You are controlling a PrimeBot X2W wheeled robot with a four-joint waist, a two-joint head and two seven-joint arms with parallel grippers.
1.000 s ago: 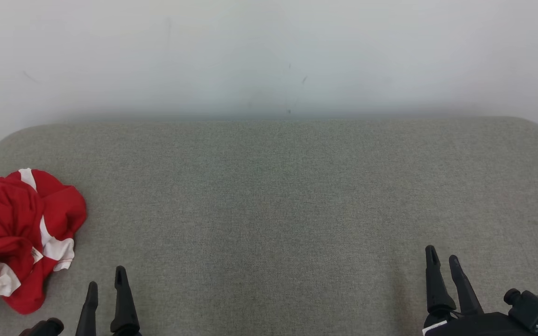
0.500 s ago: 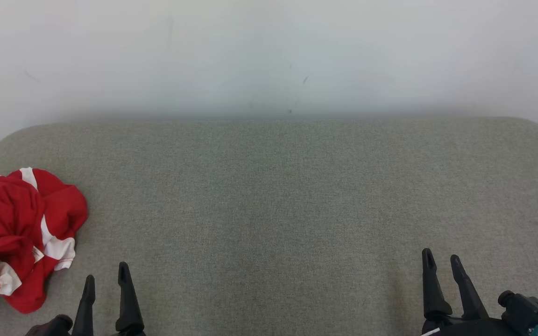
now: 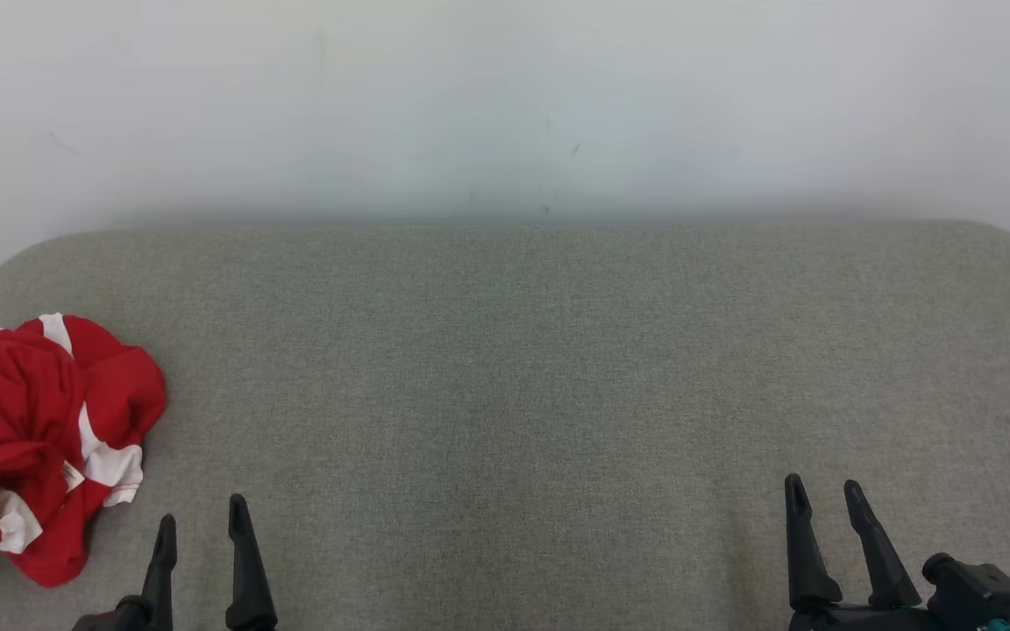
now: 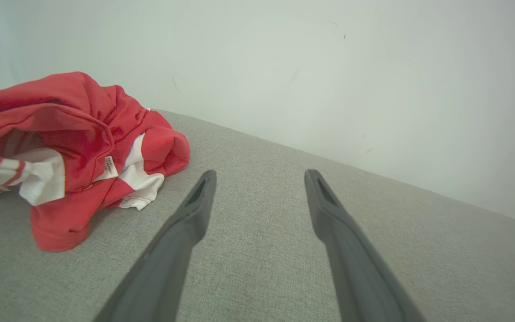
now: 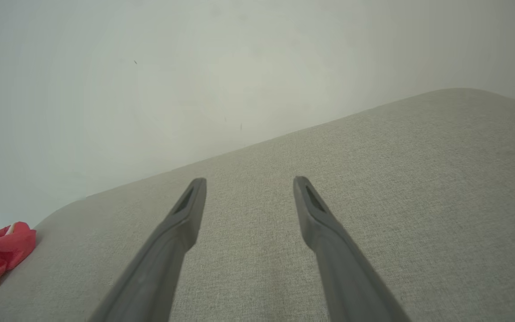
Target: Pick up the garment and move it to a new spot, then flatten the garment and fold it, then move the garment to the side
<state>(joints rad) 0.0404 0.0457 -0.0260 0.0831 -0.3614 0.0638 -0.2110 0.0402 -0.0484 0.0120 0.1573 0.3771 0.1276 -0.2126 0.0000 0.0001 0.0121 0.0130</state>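
Where the crumpled red garment with white stripes [image 3: 40, 438] meets the head view's left border, part of it is cut off, and its kind cannot be made out. It is bunched at the left end of the grey fabric-covered surface [image 3: 505, 368], near its rounded far-left corner. The left gripper [image 3: 202, 513] is held over the surface's near-left part, just beside the garment without touching it, fingers spread wide. The right gripper [image 3: 822, 484] is held over the near-right part, equally wide, gripping nothing. The surface's far edge is backed by a white wall [image 3: 505, 105]; open fabric is left across its middle and right.
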